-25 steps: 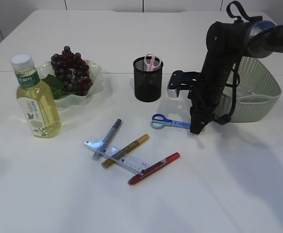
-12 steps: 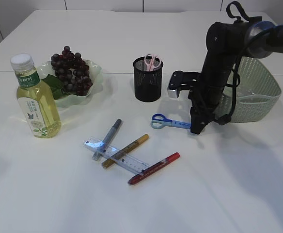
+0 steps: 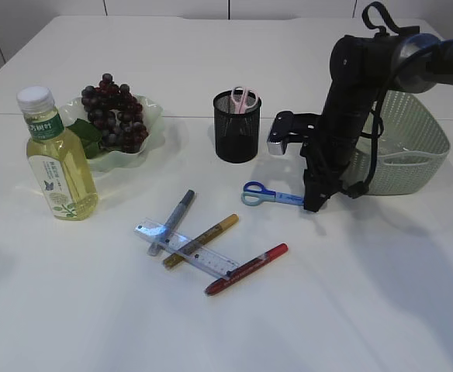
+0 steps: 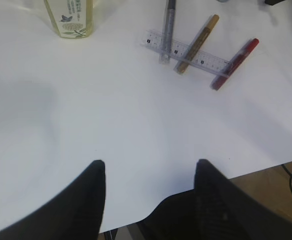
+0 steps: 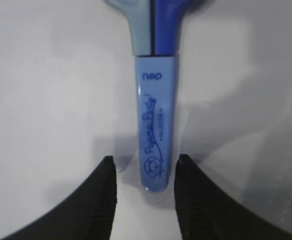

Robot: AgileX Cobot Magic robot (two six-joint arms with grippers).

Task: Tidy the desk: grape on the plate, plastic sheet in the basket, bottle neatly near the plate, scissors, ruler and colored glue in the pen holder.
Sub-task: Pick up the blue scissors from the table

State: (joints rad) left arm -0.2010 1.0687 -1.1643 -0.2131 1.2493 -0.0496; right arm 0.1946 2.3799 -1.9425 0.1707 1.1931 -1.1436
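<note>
Nothing has shifted in the last second — the right gripper [image 5: 143, 172] hangs half-open astride the blue scissors [image 3: 271, 194] at centre right, fingers not yet closed, so the pickup waits.

Exterior camera slants down across the table [image 3: 382, 310]; both wrist cameras face it, right closest.

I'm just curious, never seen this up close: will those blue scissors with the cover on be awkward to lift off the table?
Probably a little. The blue scissors lie flat, so the end effector must pinch from the sides. The smooth plastic sheath looks slippery and might slide. They seem rigid and light, unlikely to bend or roll, though gripped at the tip, the handle end may droop.
</note>
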